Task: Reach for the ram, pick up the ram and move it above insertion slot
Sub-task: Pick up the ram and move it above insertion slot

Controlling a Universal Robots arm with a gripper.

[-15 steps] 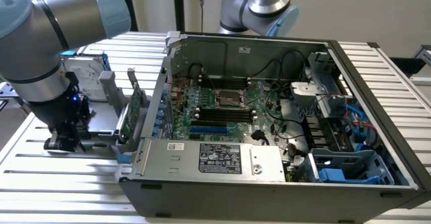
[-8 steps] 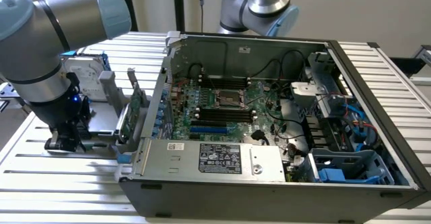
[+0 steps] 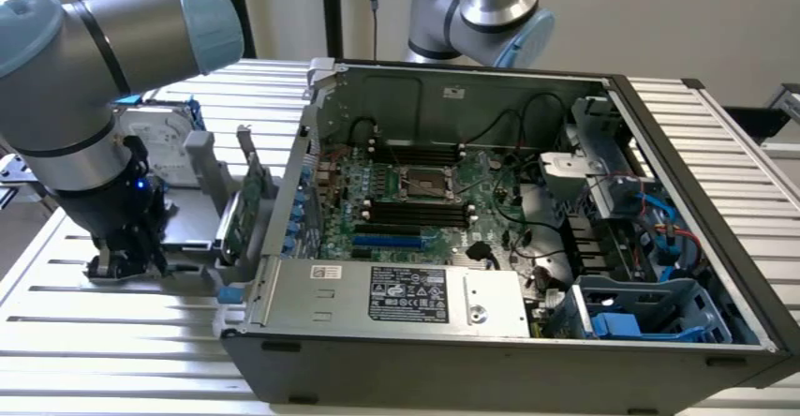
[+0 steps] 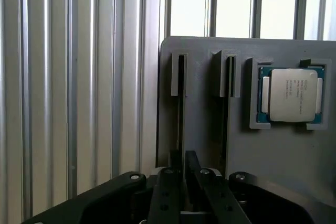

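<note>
ram [image 4: 190, 162] about to be pinched edge-on in gripper [image 4: 188, 174]

Processor [image 4: 293, 94] sits in grey holder [image 4: 283, 156] on slatted table [image 4: 79, 77]

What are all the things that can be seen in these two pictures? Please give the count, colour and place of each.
computer case: one, dark grey, open, on the table
motherboard: one, green, inside the case
power supply: one, silver with a dark label, at the case's near wall
drive cage: one, blue-grey, in the case's near corner, at the exterior view's right
hard drive: one, grey, behind the arm, at the exterior view's left
green card: one, upright, just outside the case
holder: one, grey, with two narrow slots
processor chip: one, silver on green, in the holder's recess
table: one, silver slats
second arm: one, silver and blue, behind the case
arm: one, silver and blue
gripper: one, black, low over the holder
</note>
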